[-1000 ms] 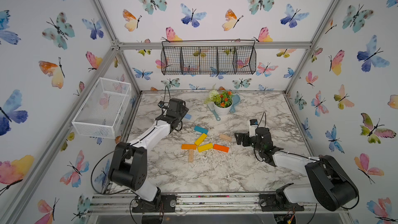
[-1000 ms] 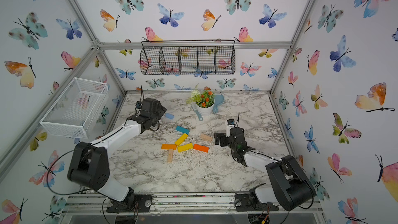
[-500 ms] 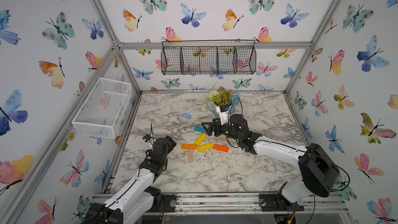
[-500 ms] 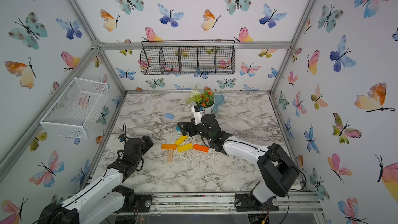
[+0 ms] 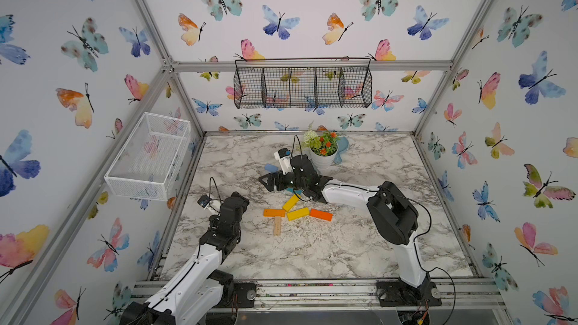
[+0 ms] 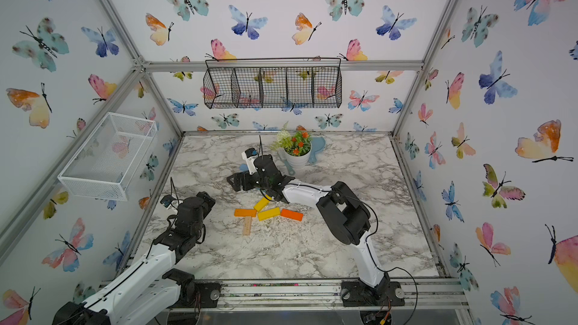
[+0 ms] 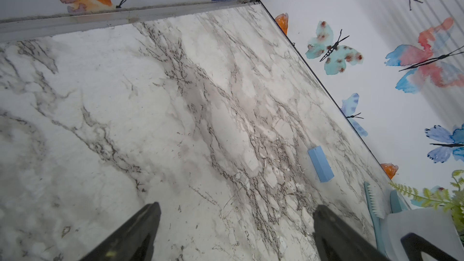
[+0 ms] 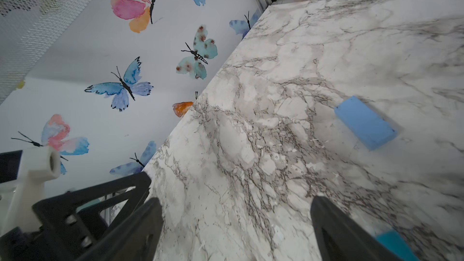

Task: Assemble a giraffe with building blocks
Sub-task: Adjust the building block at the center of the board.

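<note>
The giraffe lies flat mid-table as a cluster of building blocks: an orange bar (image 5: 274, 212), two yellow bars (image 5: 291, 202) (image 5: 298, 213), another orange bar (image 5: 321, 215) and a plain wood bar (image 5: 277, 225). A light-blue block (image 5: 271, 168) (image 7: 320, 164) (image 8: 365, 123) lies apart, farther back. The teal block (image 8: 393, 244) peeks out under my right arm. My right gripper (image 5: 266, 181) (image 8: 234, 199) hovers open between the teal and light-blue blocks, holding nothing. My left gripper (image 5: 241, 197) (image 7: 236, 205) is open and empty at the front left, over bare marble.
A white flower pot (image 5: 323, 159) stands at the back centre with a teal brush (image 7: 374, 202) and a blue scoop (image 5: 341, 148) beside it. A white mesh basket (image 5: 150, 157) hangs on the left wall and a black wire basket (image 5: 303, 84) on the back wall.
My left arm has drawn back from the light-blue block at the back left to the front left. My right arm has swung from the right side across to the middle back.
</note>
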`<state>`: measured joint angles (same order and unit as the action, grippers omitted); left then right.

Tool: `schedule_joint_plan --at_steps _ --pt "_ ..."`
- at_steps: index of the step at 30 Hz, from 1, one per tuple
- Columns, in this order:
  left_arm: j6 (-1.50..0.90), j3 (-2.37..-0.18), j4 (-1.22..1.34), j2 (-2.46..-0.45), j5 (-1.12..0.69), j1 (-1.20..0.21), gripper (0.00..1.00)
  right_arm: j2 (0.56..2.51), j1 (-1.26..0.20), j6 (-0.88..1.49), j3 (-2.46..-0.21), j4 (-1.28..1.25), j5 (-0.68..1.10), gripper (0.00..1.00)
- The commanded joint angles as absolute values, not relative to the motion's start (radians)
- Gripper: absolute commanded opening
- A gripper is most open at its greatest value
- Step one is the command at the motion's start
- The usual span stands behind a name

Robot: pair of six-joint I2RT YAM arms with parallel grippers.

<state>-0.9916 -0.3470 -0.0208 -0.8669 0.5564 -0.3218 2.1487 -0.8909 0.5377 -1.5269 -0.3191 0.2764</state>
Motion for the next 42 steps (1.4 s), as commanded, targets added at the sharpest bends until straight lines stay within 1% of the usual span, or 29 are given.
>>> schedule_joint_plan --at_steps 1,9,14,19,27,30,33,38,42 --pt "-1.010 -0.344 -0.057 -0.861 0.584 -0.318 0.99 2.238 -0.897 0.532 -1.616 -0.258 0.310 0.97" --pt "-0.981 -0.354 -0.062 -0.862 0.591 -0.318 0.99 2.437 -0.896 0.556 -1.836 -0.206 0.278 0.96" --pt "-0.963 -0.360 -0.063 -0.872 0.594 -0.317 0.99 2.516 -0.896 0.551 -1.943 -0.156 0.255 0.97" --pt "-0.953 -0.372 -0.079 -0.879 0.611 -0.318 0.99 2.547 -0.890 0.531 -1.962 -0.143 0.214 0.97" --pt "-0.934 -0.379 -0.095 -0.867 0.656 -0.318 0.99 2.603 -0.852 0.527 -2.007 -0.121 0.207 0.98" --pt "-0.909 -0.387 -0.101 -0.854 0.630 -0.318 1.00 2.631 -0.840 0.527 -2.036 -0.116 0.213 0.97" --pt "-0.864 -0.398 -0.107 -0.834 0.600 -0.318 0.99 2.652 -0.830 0.511 -2.067 -0.093 0.216 0.98" --pt "-0.861 -0.375 -0.087 -0.807 0.622 -0.318 0.99 2.636 -0.814 0.491 -2.049 -0.096 0.204 0.98" --pt "-0.857 -0.369 -0.063 -0.829 0.617 -0.318 0.98 2.631 -0.802 0.466 -2.044 -0.109 0.212 0.98"
